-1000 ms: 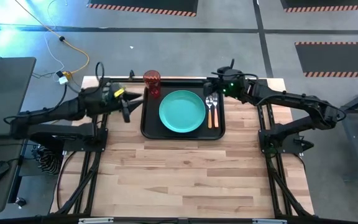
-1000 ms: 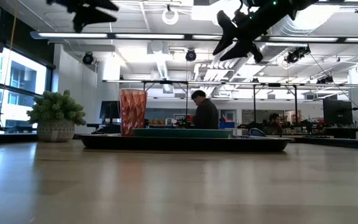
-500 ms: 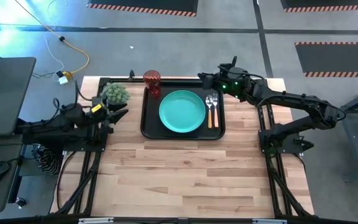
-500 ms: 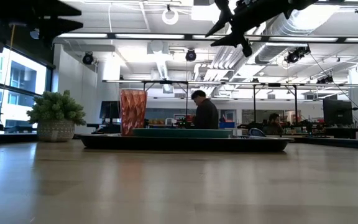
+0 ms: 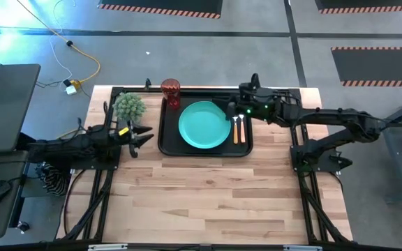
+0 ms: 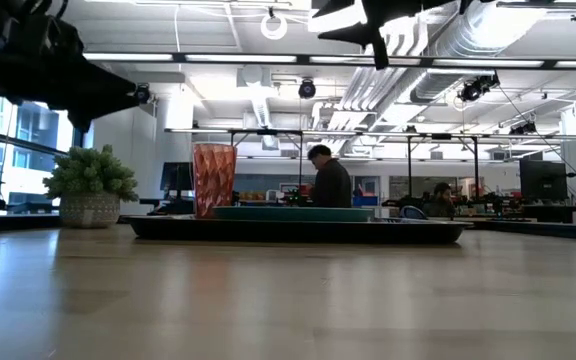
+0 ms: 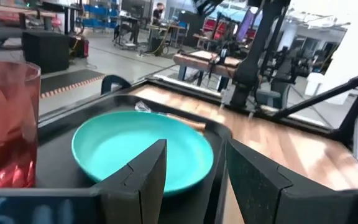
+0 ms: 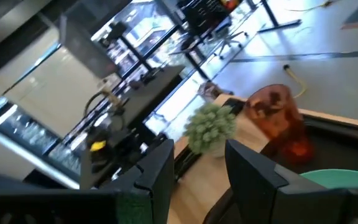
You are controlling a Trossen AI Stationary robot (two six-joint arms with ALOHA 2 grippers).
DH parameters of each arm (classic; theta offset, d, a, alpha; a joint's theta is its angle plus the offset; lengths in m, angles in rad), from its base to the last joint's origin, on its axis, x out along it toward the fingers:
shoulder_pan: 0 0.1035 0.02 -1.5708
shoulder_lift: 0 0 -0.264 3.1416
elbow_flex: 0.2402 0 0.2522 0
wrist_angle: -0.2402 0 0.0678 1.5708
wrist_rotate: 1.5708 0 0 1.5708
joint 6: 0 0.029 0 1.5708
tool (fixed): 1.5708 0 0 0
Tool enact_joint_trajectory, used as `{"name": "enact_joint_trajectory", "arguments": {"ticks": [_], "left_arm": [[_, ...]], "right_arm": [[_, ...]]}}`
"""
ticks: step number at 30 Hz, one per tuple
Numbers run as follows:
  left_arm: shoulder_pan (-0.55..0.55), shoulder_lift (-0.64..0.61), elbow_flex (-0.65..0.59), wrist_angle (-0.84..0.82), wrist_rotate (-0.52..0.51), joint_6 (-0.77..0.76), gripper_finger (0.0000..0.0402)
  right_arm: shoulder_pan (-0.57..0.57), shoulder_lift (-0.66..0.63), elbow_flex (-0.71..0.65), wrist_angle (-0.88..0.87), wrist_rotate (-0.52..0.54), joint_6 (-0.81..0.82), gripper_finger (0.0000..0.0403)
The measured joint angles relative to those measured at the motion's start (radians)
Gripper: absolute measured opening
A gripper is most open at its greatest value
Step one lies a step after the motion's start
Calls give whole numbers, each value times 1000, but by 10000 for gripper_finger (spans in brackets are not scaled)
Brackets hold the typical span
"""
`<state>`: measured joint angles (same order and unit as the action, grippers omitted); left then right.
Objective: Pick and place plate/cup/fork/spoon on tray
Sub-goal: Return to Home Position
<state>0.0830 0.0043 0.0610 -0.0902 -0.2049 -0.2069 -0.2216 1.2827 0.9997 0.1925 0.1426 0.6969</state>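
The black tray [image 5: 165,132] lies at the table's far middle. On it rest the teal plate [image 5: 204,125], the red-brown cup [image 5: 171,93] upright at its far left corner, and the fork and spoon [image 5: 237,131] side by side at its right, their heads partly hidden under my right arm. My right gripper [image 5: 232,110] hangs open high above that right side, pointing level toward the table's left. My left gripper [image 5: 144,135] stands open off the tray's left rim, pointing level at the plate [image 7: 145,146], with nothing between its fingers [image 7: 135,180].
A green spiky potted plant [image 5: 129,106] stands on the table just left of the tray, beside my left gripper. The near half of the wooden table [image 5: 208,202] is bare boards. People sit in the room behind [image 6: 330,180].
My left gripper has sunk from high above the plant and the tray's left rim and drawn back toward the table's near left. My right gripper has swung from the tray's far right corner out over the fork and spoon, tipping and rolling. The tray's things have stayed put.
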Motion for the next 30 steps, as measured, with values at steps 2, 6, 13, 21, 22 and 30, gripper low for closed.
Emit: {"name": "enact_joint_trajectory", "arguments": {"ticks": [2, 6, 13, 21, 22, 30], "left_arm": [[0, 11, -7, 26, -5, 7, 156], [0, 16, -16, 41, -20, 9, 156], [1, 18, -16, 38, -7, 27, 156], [1, 19, -16, 38, -8, 26, 156], [1, 19, -16, 38, -8, 26, 156], [1, 19, -16, 38, -8, 26, 156]], "right_arm": [[21, -9, 0, -2, -7, -27, 135], [49, -66, 0, -4, -12, -106, 135], [52, -292, 1, -150, -1, -332, 135], [52, -600, 1, -576, 124, -403, 135], [54, -625, 1, -621, 142, -394, 135], [95, -847, -341, -386, 140, -369, 135]]}}
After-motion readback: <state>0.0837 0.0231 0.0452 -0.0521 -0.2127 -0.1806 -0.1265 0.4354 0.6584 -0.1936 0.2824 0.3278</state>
